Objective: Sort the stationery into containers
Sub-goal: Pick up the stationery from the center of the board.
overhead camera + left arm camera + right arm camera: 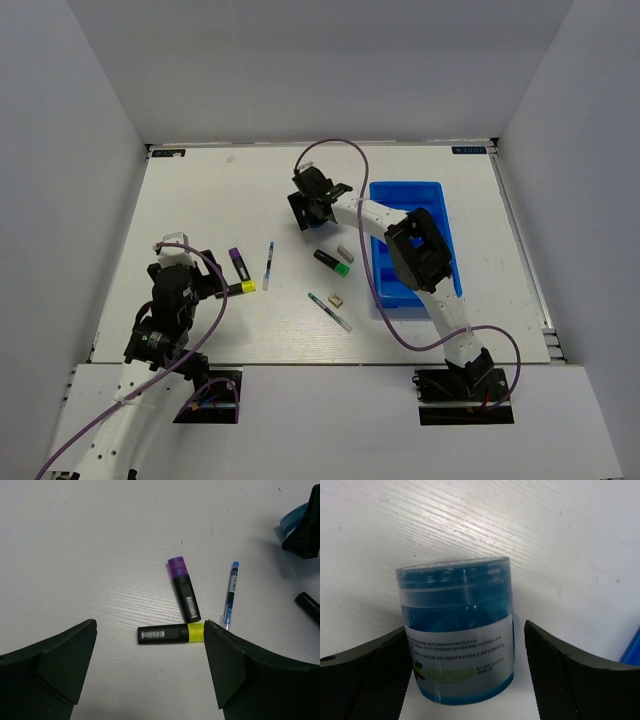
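**Grasp stage: both hands open, nothing seen in the tray.**

The right hand (466, 628) stands with its jaws apart around the clear blue jar (456, 595), which lies on its side on the table (220, 200) near the far left corner of the blue tray (402, 210). A gap shows at one finger, so there is no grip yet. Judged next move: close squarely on the jar, lift it above the tray wall and carry it across. The left hand (150, 625), jaws wide, hovers over the yellow-capped marker (170, 633), with the purple-capped marker (183, 590) just beside it and a blue pen (230, 596) near. The tray compartments in view hold nothing; the right arm hides part of the tray. The green-capped marker (332, 263) lies loose on the table.
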You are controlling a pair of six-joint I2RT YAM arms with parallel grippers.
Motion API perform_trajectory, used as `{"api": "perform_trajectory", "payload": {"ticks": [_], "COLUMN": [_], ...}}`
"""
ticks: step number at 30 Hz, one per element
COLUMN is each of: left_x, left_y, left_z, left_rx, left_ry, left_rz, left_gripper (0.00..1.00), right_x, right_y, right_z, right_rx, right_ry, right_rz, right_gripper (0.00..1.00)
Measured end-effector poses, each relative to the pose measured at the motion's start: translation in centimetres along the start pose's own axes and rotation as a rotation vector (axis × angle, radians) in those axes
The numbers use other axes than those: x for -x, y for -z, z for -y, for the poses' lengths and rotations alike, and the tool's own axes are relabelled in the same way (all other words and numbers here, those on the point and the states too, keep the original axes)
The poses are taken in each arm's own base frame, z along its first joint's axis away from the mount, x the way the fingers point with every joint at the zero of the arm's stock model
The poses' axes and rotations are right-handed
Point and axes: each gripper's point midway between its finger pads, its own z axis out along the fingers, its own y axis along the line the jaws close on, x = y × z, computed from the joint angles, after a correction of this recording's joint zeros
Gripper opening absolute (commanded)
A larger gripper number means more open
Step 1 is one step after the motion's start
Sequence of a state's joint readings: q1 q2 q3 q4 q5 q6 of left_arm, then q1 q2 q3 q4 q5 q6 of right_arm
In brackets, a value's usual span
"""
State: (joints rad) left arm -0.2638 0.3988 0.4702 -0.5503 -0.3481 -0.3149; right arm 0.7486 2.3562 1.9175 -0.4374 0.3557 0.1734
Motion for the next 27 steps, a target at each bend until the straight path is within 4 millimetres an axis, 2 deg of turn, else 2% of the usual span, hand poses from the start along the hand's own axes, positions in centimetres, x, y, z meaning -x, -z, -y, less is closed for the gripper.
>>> {"api": "perform_trajectory", "payload": {"ticks": [5, 8, 9, 11, 12, 16, 20, 23, 27], "left_x": [0.0, -0.1, -0.1, -0.1, -0.1, -0.1, -0.1, -0.1, 0.0], "left_y": [0.0, 0.0, 0.0, 0.0, 0.0, 0.0, 0.0, 0.0, 0.0], "left_z": [0.0, -0.1, -0.1, -0.1, -0.1, -0.1, -0.1, -0.1, -0.1], "left_rx": [0.002, 0.003, 0.004, 0.004, 0.004, 0.004, 0.004, 0.004, 0.003], "left_ry": [0.0, -0.001, -0.001, -0.001, -0.001, -0.001, -0.001, -0.001, -0.001], "left_rz": [0.0, -0.002, -0.003, -0.002, -0.002, -0.003, -0.002, -0.003, -0.001], "left_gripper": [0.98, 0.98, 0.98, 0.98, 0.98, 0.98, 0.98, 0.98, 0.98], "right_x": [0.3, 0.5, 0.5, 0.5, 0.5, 0.2, -1.0, 0.0, 3.8], "right_y": [-0.3, -0.5, -0.5, -0.6, -0.6, -0.3, 1.9, 4.8, 10.8], "right_z": [0.1, 0.0, 0.0, 0.0, 0.0, 0.1, 0.1, -0.1, 0.7], "right_rx": [0.057, 0.082, 0.091, 0.106, 0.113, 0.148, 0.231, 0.329, 0.41], "right_ry": [0.053, 0.064, 0.066, 0.06, 0.055, 0.051, 0.069, 0.088, 0.152], "right_rz": [0.033, 0.042, 0.043, 0.041, 0.041, 0.032, -0.009, 0.003, 0.121], "right_gripper": [0.84, 0.68, 0.47, 0.21, 0.01, 0.0, 0.0, 0.0, 0.0]}}
